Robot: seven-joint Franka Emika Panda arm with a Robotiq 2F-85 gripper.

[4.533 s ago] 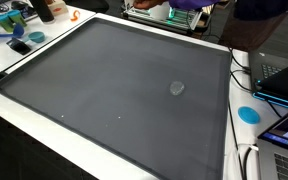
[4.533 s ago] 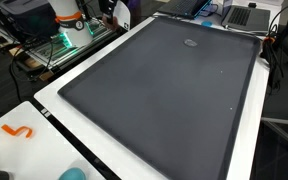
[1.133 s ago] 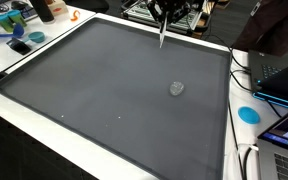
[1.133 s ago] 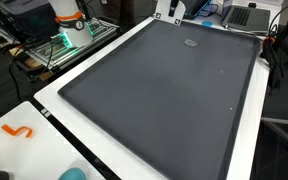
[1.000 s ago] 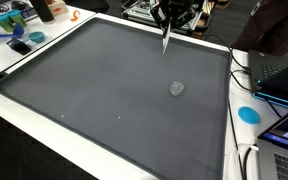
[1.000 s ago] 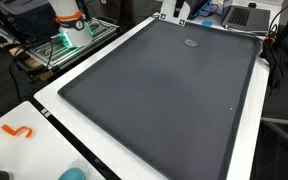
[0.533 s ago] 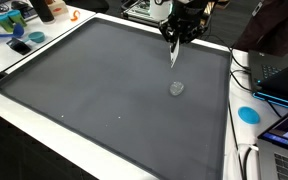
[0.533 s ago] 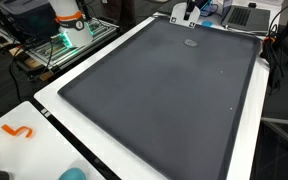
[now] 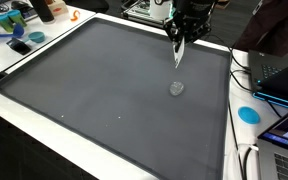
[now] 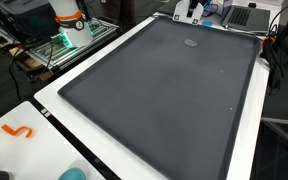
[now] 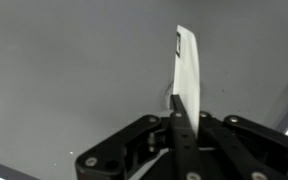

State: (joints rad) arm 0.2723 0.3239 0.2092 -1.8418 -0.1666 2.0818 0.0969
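My pincer [image 11: 184, 124] is clamped on a broad, flat white plate [image 11: 187, 72]. In the wrist view the two fingers [image 11: 174, 138] press together on one end of it, with no gap between them beyond the plate itself. The plate runs straight out from the fingers, its flat face turned partly toward the camera, and there is a small dark mark near its free end.

In an exterior view my pincer [image 9: 180, 38] hangs over the far part of the big dark grey mat [image 9: 94, 90], right of the middle and close to the mat's far edge. The white plate [image 9: 178, 55] points down from it, nearly upright and leaning a little to the left at its lower end. That lower end hangs clear of the mat.

A small grey round lump [image 9: 177, 88] lies on the mat just nearer than the plate's lower end and apart from it. It shows in both exterior views, the lump [image 10: 190, 42] sitting flat on the mat's surface.

The mat lies on a white table [image 9: 24, 105]. On the table's right side, off the mat, sits a blue disc [image 9: 248, 114], with a laptop [image 9: 282, 78] beyond it. An orange squiggle [image 10: 19, 131] lies on the table past another edge of the mat.
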